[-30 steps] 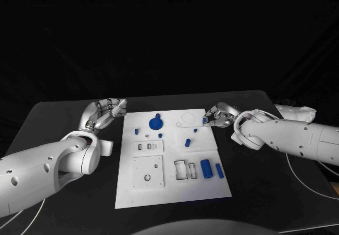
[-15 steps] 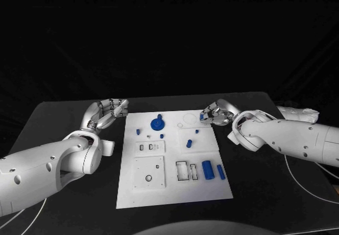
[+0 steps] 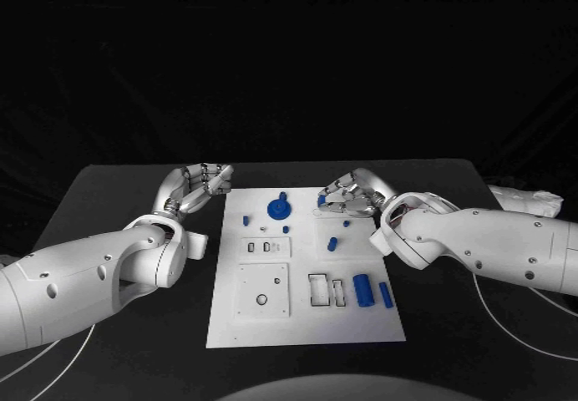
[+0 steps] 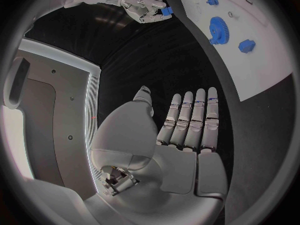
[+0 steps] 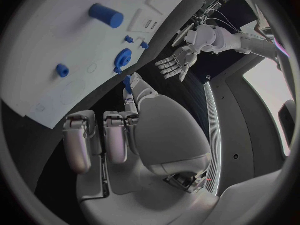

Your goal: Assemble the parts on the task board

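Note:
The white task board [image 3: 267, 330] lies mid-table. On it are a blue gear [image 3: 280, 209], several small blue pieces such as a peg [image 3: 332, 244], and two blue cylinders [image 3: 362, 289] near its right edge. My right hand [image 3: 346, 196] hovers over the board's far right corner and pinches a small blue piece [image 3: 325, 200]; the left wrist view shows that piece [image 4: 165, 11] at its fingertips. My left hand [image 3: 199, 185] is off the board's far left corner, fingers straight and empty [image 4: 187, 125]. The right wrist view shows the gear [image 5: 123, 57] and a cylinder [image 5: 105, 15].
The board carries raised white plates with slots [image 3: 269, 248] and a square plate with holes [image 3: 264, 290], plus two framed slots [image 3: 318, 288]. Black table [image 3: 120, 192] surrounds the board on both sides. White cables [image 3: 506, 322] trail from the right arm.
The head camera has shifted. My right hand has moved left from the board's right edge to above its far right corner, still pinching the blue piece. The left hand stays put.

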